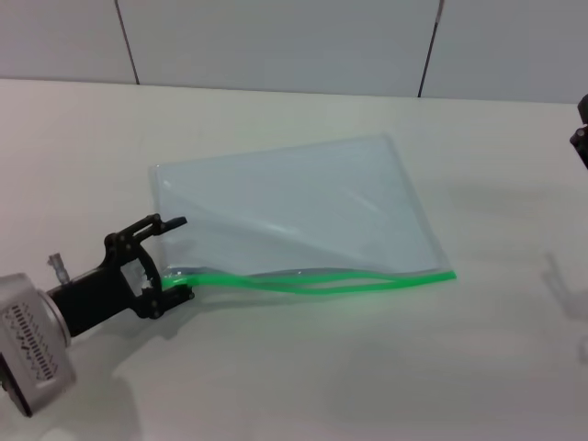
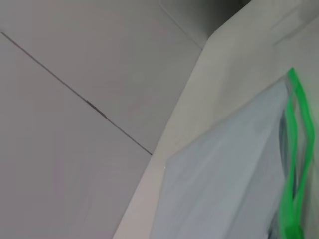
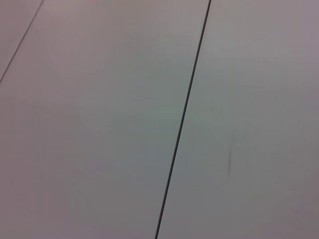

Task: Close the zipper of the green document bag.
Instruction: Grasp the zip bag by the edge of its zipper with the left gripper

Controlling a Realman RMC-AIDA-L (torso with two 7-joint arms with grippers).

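The green document bag (image 1: 294, 207) lies flat on the white table (image 1: 303, 367), pale and translucent. Its zipper (image 1: 312, 280) runs along the near edge, and the two bright green strips stand apart in a wavy gap. My left gripper (image 1: 175, 258) is at the bag's left end, open. One finger hangs above the bag's left edge and the other rests by the zipper's left end. The slider is not clearly visible there. In the left wrist view the bag (image 2: 224, 179) and the zipper (image 2: 294, 149) stretch away from the camera. My right gripper (image 1: 581, 133) is parked at the far right edge.
A pale panelled wall (image 1: 276, 41) with dark seams stands behind the table. The right wrist view shows only wall panels (image 3: 99, 119). Bare table surface surrounds the bag on all sides.
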